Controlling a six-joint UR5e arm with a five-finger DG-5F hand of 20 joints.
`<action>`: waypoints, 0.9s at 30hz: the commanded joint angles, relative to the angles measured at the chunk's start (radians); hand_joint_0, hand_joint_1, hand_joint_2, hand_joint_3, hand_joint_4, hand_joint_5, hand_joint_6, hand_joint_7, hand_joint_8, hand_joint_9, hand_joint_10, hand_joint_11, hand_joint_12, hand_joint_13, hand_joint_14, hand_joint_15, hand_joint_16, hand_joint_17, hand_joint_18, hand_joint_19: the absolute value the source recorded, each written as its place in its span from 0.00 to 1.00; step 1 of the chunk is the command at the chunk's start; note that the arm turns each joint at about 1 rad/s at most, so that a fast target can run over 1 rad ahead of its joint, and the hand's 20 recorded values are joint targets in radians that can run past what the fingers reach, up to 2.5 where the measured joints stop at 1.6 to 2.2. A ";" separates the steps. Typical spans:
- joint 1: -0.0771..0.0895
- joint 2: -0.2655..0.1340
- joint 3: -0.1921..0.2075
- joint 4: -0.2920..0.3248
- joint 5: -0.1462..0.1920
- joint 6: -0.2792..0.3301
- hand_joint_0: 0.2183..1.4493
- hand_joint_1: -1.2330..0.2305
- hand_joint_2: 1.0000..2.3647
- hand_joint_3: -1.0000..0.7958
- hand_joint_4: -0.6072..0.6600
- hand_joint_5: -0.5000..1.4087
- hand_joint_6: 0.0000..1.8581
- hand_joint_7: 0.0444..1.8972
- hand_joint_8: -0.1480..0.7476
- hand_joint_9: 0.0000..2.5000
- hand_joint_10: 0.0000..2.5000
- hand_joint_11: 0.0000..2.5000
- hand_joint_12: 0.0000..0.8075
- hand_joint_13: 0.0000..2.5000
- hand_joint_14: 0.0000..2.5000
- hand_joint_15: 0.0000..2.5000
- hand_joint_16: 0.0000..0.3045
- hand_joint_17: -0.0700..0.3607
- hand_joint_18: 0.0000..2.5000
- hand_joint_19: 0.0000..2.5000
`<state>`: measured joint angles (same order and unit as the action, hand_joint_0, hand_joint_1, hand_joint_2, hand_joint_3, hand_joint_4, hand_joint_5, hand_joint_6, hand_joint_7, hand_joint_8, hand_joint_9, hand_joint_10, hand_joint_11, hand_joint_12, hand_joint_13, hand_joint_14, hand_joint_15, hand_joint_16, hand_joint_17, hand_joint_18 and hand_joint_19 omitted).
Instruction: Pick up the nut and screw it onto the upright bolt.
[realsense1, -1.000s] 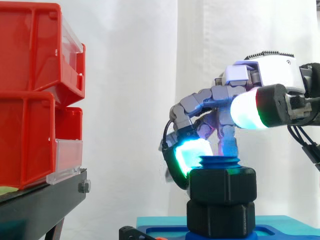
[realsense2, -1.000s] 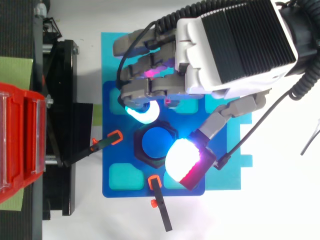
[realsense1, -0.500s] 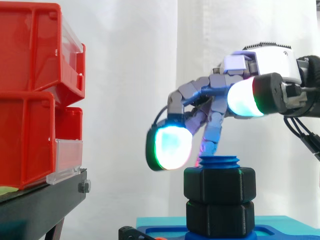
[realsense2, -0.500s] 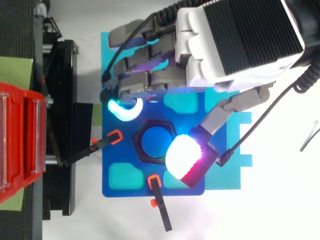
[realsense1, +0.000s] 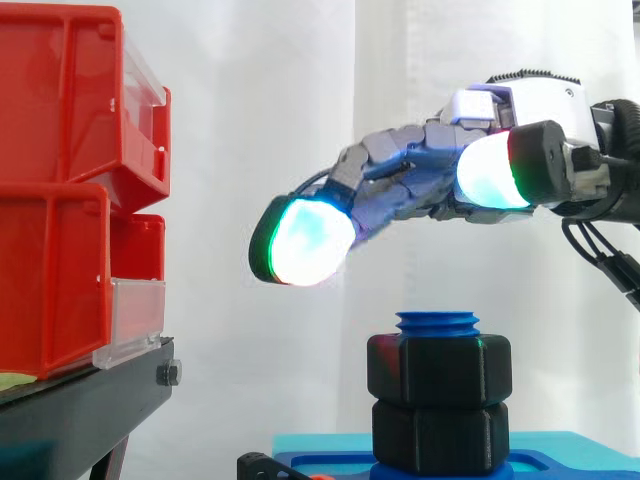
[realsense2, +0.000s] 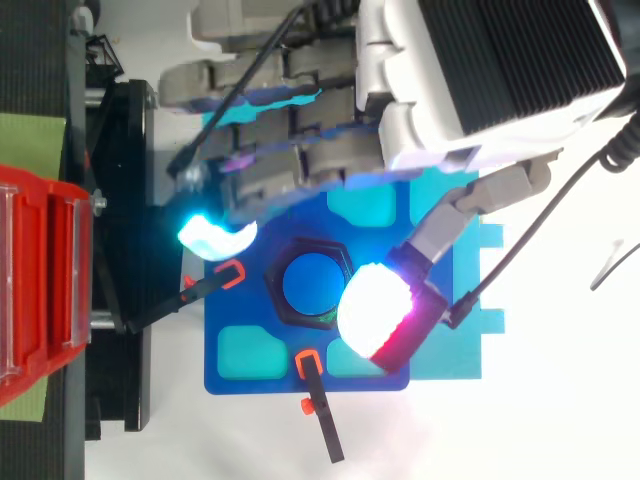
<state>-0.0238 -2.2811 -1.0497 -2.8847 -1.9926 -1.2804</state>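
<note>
Robot's hand is hovering above the bolt, well clear of it and touching nothing. Its fingers are stretching out nearly straight toward the red bins, sloping slightly downward, with the glowing tip of the longest one hanging over the gap between the bolt and the black stand. The thumb pad is pointing the same way, apart from the fingers, so the hand is spread and holding nothing.

The nut is sitting on the upright bolt, with a few blue threads showing above its top face. It is resting directly on a lower black hexagonal piece, possibly a second nut or the bolt's own base; the side view does not settle which. From above, the nut is ringing the blue bolt end squarely, in the middle of the blue plate, with two small clamps lying beside it.

Judging by this, the picking up and most of the screwing are looking done. What is remaining, if anything, is a last turn to snug the nut, though it appears to be bottoming out already.
</note>
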 joint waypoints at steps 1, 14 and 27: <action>0.013 0.000 -0.006 0.007 0.011 0.001 0.20 0.70 0.00 0.28 0.56 0.15 0.27 0.31 0.38 0.06 0.00 0.00 0.41 0.00 0.00 0.00 0.16 0.42 0.00 0.00; 0.064 -0.001 -0.039 -0.010 0.060 0.016 0.19 0.78 0.00 0.28 0.59 0.17 0.27 0.32 0.36 0.00 0.00 0.00 0.41 0.00 0.00 0.00 0.18 0.44 0.00 0.00; 0.064 -0.004 -0.050 0.008 0.060 0.016 0.20 0.77 0.00 0.28 0.61 0.17 0.27 0.35 0.39 0.04 0.00 0.00 0.41 0.00 0.00 0.00 0.17 0.43 0.00 0.00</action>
<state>0.0409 -2.2849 -1.0961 -2.8787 -1.9318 -1.2640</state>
